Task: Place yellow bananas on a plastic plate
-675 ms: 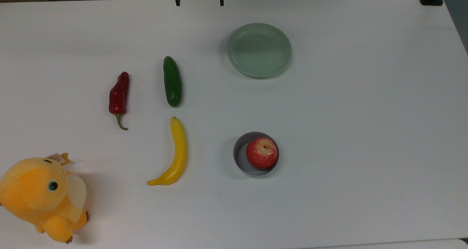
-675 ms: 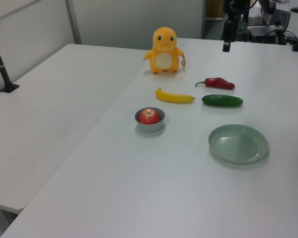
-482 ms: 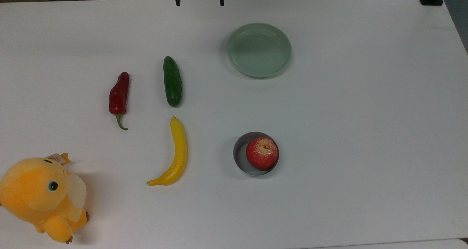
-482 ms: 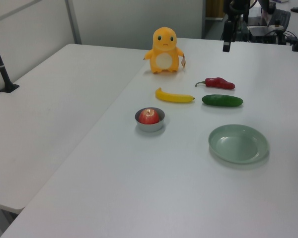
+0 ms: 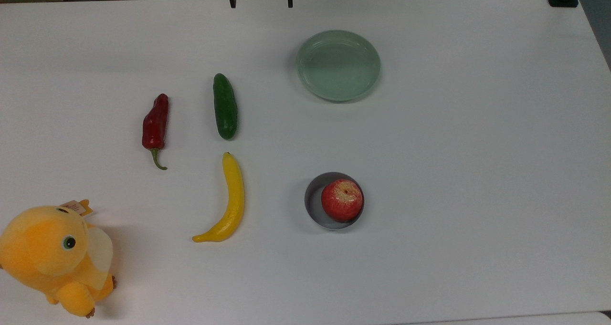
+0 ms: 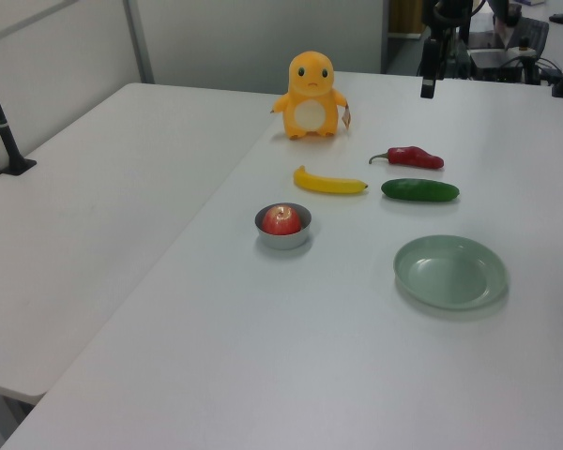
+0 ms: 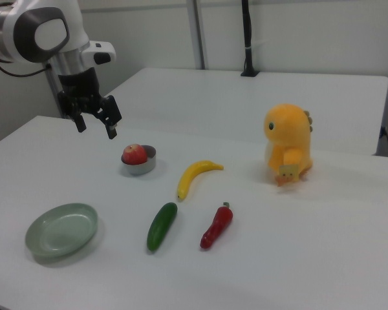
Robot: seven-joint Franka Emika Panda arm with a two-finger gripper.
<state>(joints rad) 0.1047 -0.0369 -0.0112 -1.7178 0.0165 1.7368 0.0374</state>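
Yellow bananas point(image 7: 195, 176) apart from tool point(image 7: 96, 126)

Top view looks straight down on the table point(image 5: 477, 172), my two fingertips point(image 5: 232, 0) poking in at twelve o'clock. Left view stands off one end, looking along the table at a slant, with the plush toy point(image 6: 311, 95) at its far twelve and the plate point(image 6: 450, 272) near, at four. Right view sits low at the opposite end: toy point(image 7: 288, 145) at two, plate point(image 7: 61, 230) at eight. All three share the tabletop spread.
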